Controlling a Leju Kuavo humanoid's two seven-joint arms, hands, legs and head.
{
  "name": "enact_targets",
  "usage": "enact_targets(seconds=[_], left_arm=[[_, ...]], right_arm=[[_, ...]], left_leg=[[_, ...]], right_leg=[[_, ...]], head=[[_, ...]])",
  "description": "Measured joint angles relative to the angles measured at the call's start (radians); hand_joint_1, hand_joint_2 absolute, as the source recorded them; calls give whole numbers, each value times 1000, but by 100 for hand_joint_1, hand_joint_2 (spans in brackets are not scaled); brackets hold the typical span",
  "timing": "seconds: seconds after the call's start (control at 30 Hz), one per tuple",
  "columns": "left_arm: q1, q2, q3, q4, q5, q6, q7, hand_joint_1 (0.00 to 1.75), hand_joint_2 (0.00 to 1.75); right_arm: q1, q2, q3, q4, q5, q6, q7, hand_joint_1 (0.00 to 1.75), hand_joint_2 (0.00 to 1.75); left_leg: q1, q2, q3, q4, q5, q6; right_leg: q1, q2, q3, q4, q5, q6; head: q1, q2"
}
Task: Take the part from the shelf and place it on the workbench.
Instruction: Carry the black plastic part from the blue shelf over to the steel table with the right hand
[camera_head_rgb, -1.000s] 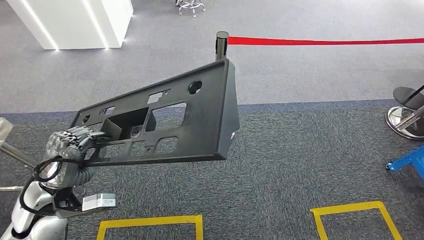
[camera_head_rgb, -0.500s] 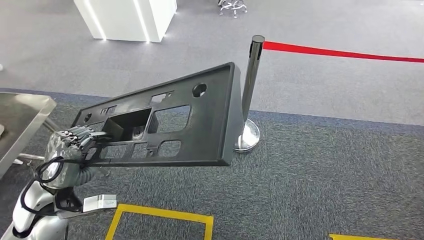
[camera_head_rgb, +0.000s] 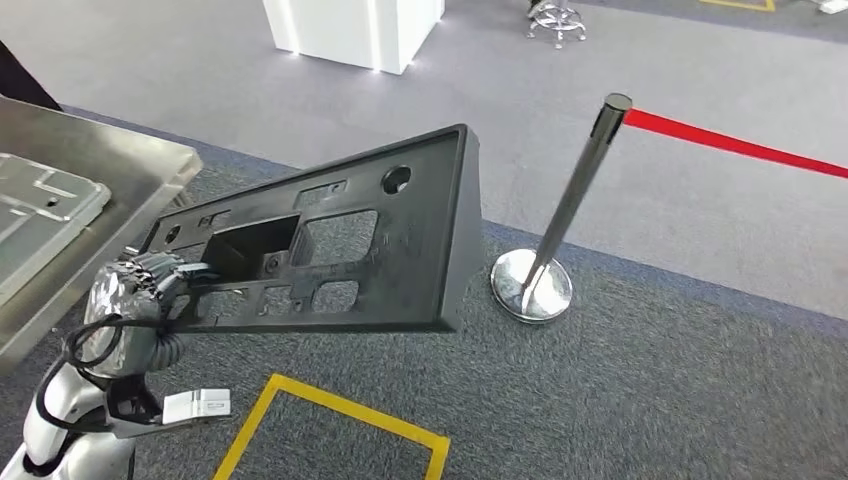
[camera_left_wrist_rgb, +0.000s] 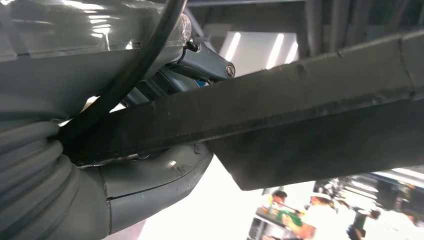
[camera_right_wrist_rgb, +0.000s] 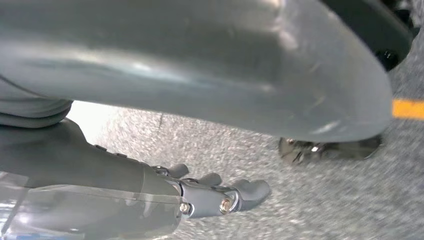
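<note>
The part (camera_head_rgb: 330, 250), a long black moulded panel with cut-out windows, a round hole and a raised rim, is carried in the air over the grey carpet, gripped at one short end by the left hand (camera_head_rgb: 140, 285) and jutting out unsupported toward the stanchion (camera_head_rgb: 560, 240). The left wrist view shows that hand's thumb under the panel's edge (camera_left_wrist_rgb: 280, 105) and its fingers (camera_left_wrist_rgb: 205, 62) over the top, so the fingers are clamped on the panel. The right hand (camera_right_wrist_rgb: 210, 192) hangs low above the carpet with nothing in it; its fingers look loosely extended rather than curled. The panel looks like rigid plastic, probably light for its length and not fragile, yet held by one end it acts as a long lever, so it will likely want to droop or twist in the grip; a hold nearer the middle windows, or a second hand under the far end, would steady it. The metal tabletop (camera_head_rgb: 120, 160) lies just beside the near end, with a pale cast plate (camera_head_rgb: 40, 205) already on it. The red belt (camera_head_rgb: 740, 145) and yellow floor tape (camera_head_rgb: 330, 410) mark the floor around.
</note>
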Motion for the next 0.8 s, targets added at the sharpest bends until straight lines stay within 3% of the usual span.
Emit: enact_targets(seconds=[0.03, 0.07, 0.1, 0.13, 0.17, 0.2, 0.27, 0.33, 0.4, 0.43, 0.5, 0.57, 0.63, 0.67, 0.7, 0.77, 0.8], left_arm=[[1, -1, 0, 0, 0, 3, 0, 175, 175], [2, -2, -1, 0, 0, 5, 0, 175, 175], [5, -3, -1, 0, 0, 6, 0, 175, 175], [8, -4, -1, 0, 0, 6, 0, 175, 175], [10, -4, -1, 0, 0, 8, 0, 175, 175], [12, -5, -1, 0, 0, 11, -1, 175, 175], [15, -6, -1, 0, 0, 16, -1, 175, 175], [17, -7, -1, 0, 0, 21, -3, 175, 175], [20, -7, -1, 0, -1, 22, -5, 175, 175], [22, -7, -1, 0, 0, 23, -5, 175, 175], [22, -7, -1, 0, 0, 28, -7, 175, 175], [22, -9, -1, 0, 2, 35, -9, 175, 175], [27, -10, 0, 0, 3, 39, -9, 175, 175], [29, -10, 0, 0, 4, 39, -10, 175, 175], [31, -10, 0, 0, 4, 40, -10, 175, 175], [32, -10, 0, 0, 4, 40, -11, 175, 175], [32, -10, 0, -1, 4, 41, -11, 175, 175]], right_arm=[[1, 0, 0, 0, 0, -1, 0, 0, 0], [3, 0, 0, 0, 0, -2, 0, 0, 0], [4, 0, 0, 0, 0, -4, 0, 0, 0], [4, 0, 0, 0, 0, -5, 0, 0, 0], [5, 0, 0, 0, 0, -7, 1, 0, 0], [5, 0, 0, 0, 0, -8, 1, 0, 0], [8, 0, 0, 1, 0, -10, 1, 0, 0], [9, -1, 0, 2, 0, -8, 1, 0, 0], [4, 0, 1, 2, 1, -5, 1, 0, 0], [1, 0, 1, 1, 1, -4, 1, 0, 0], [0, 0, 2, 1, 2, -4, 1, 0, 0], [4, 0, 3, 1, 4, -4, 1, 0, 0], [7, 0, 4, 1, 5, -4, 1, 0, 0], [7, 0, 5, 1, 6, -4, 1, 0, 0], [7, 0, 5, 1, 7, -4, 1, 0, 0], [6, 0, 6, 1, 7, -4, 1, 0, 0], [6, 0, 6, 1, 8, -4, 1, 0, 0]], left_leg=[[0, -12, 0, -2, 2, 3], [1, -24, 0, -1, 2, 5], [1, -39, 0, -1, 2, 6], [1, -55, 0, 1, 1, 6], [1, -72, 0, 3, 1, 4], [3, -89, 1, 7, -1, 2], [4, -118, -2, 17, -7, -6], [5, -141, -9, 23, -10, -17], [9, -163, -14, 21, -9, -30], [10, -159, -16, 24, -11, -35], [9, -109, -39, 74, -43, -45], [11, -46, -97, 195, -106, -53], [15, -29, -147, 290, -137, -59], [15, -26, -146, 287, -125, -60], [15, -20, -124, 245, -96, -59], [10, 22, -49, 105, -34, -49], [5, 43, -22, 55, -17, -42]], right_leg=[[-2, 36, -29, 58, -29, 2], [-3, 55, -65, 125, -58, 4], [-3, 62, -97, 181, -74, 5], [-3, 64, -117, 208, -72, 6], [-4, 66, -120, 198, -49, 6], [-6, 72, -103, 151, -10, 6], [-12, 115, -51, 20, 59, 6], [-15, 146, -24, -48, 78, 3], [-12, 131, -20, -55, 77, -7], [-12, 119, -16, -60, 78, -14], [-13, 92, -7, -72, 81, -27], [-9, 65, -2, -75, 78, -35], [-5, 37, -1, -73, 74, -37], [-4, 23, 0, -72, 71, -36], [-3, 10, 3, -72, 67, -35], [0, -15, 14, -71, 59, -30], [2, -26, 19, -72, 55, -25]], head=[[0, 0], [0, 0], [0, 0], [0, 0], [0, 0], [0, 0], [0, 0], [0, 0], [0, 0], [0, 0], [0, 0], [0, 0], [0, 0], [0, 0], [0, 0], [0, 0], [0, 0]])
